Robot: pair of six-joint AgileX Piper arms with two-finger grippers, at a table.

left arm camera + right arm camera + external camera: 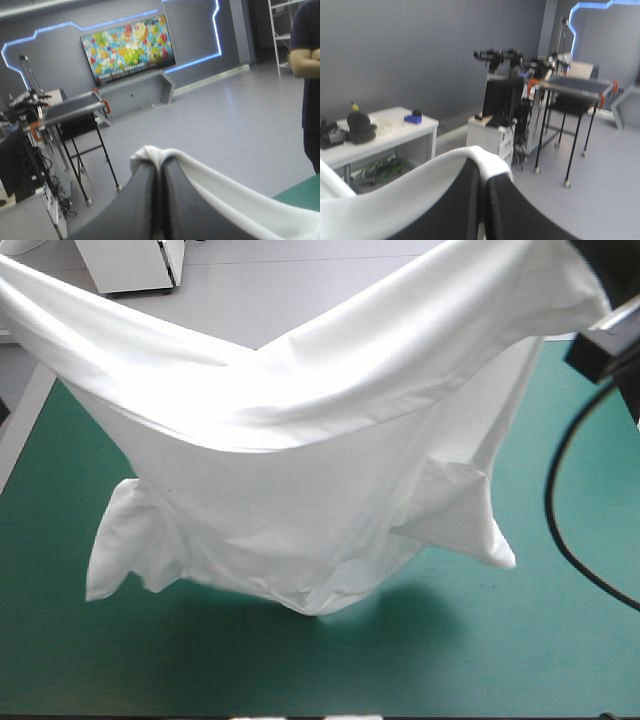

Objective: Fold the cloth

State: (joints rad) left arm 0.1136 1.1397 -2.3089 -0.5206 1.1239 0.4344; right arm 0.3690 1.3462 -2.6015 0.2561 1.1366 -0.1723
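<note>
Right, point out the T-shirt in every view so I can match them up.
High view: T-shirt hangs lifted, stretched between the upper corners, sagging over the table.
Left wrist view: T-shirt pinched by its edge in the left hand, trailing beside it.
Right wrist view: T-shirt pinched by its edge in the right hand.
Shared landmark: that stretched top edge, one end in each hand.

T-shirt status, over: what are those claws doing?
Left gripper shut on T-shirt. Right gripper shut on it too. T-shirt lifted, stretched between them, sleeves dangling above table. No obstacle seen.
</note>
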